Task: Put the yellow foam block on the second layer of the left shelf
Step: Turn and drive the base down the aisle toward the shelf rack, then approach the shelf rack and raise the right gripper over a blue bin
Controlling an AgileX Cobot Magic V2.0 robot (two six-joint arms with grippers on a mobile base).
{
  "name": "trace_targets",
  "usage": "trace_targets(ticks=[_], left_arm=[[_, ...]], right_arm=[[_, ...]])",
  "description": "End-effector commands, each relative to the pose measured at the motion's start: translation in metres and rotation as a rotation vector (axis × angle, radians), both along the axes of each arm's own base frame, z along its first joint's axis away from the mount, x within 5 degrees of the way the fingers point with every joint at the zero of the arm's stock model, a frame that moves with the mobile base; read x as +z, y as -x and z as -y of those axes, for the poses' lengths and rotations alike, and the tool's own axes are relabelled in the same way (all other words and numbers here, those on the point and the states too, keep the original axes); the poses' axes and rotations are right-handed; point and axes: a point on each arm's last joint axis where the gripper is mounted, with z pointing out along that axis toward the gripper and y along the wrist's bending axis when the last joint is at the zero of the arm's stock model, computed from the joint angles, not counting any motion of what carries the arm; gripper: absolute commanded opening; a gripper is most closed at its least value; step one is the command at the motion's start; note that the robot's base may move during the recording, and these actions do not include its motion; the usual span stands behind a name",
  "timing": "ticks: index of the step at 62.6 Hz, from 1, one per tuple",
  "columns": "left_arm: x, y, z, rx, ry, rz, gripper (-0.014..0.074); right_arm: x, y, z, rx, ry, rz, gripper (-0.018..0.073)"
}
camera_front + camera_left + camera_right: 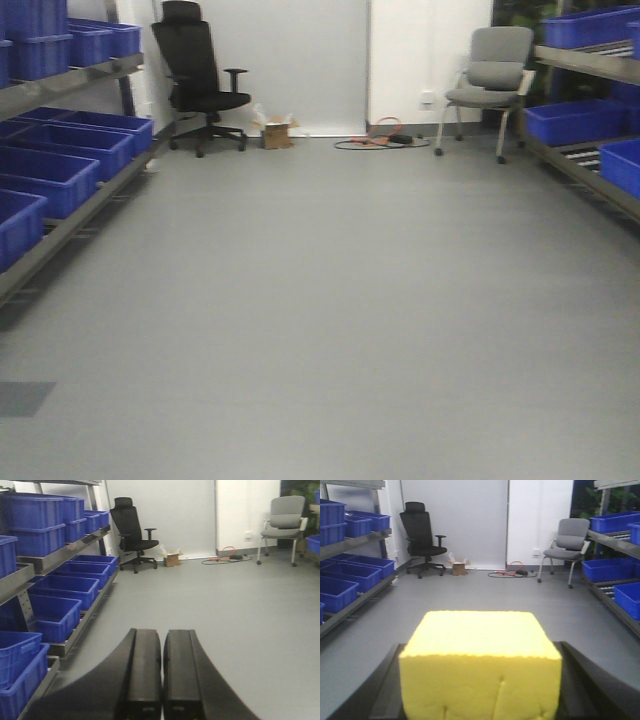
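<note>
The yellow foam block (480, 660) fills the bottom of the right wrist view, and my right gripper (480, 652) is shut on it, with a dark finger at each side. The foam dents a little where it is squeezed. My left gripper (162, 636) is shut with nothing in it, its black fingers (145, 665) side by side above the grey floor. The left shelf (70, 85) runs along the left wall, and its metal layers carry blue bins (75, 150). In the left wrist view the left shelf (65, 554) lies close by, to the left. Neither gripper shows in the front view.
A right shelf (590, 65) with blue bins (565, 120) lines the right wall. At the far end stand a black office chair (200, 80), a small cardboard box (276, 133), coiled cables (385, 138) and a grey chair (495, 80). Grey floor (320, 300) runs between the shelves.
</note>
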Motion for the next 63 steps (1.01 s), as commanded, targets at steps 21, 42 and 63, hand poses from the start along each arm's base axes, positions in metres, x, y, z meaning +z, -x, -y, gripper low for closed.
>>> trace_targets(ticks=[21,42,63], left_arm=[[0.0003,0.0010,-0.0001,0.001,0.008,0.079,0.0124],[0.0003,0.0010,-0.0001,0.001,0.008,0.079,0.0124],[0.0003,0.0010,-0.0001,0.001,0.008,0.079,0.0124]], right_arm=[[0.0177,0.0018,0.0004,-0.006,-0.002,0.113,0.0454],[0.0177,0.0018,0.0004,-0.006,-0.002,0.113,0.0454],[0.0177,0.0018,0.0004,-0.006,-0.002,0.113,0.0454]])
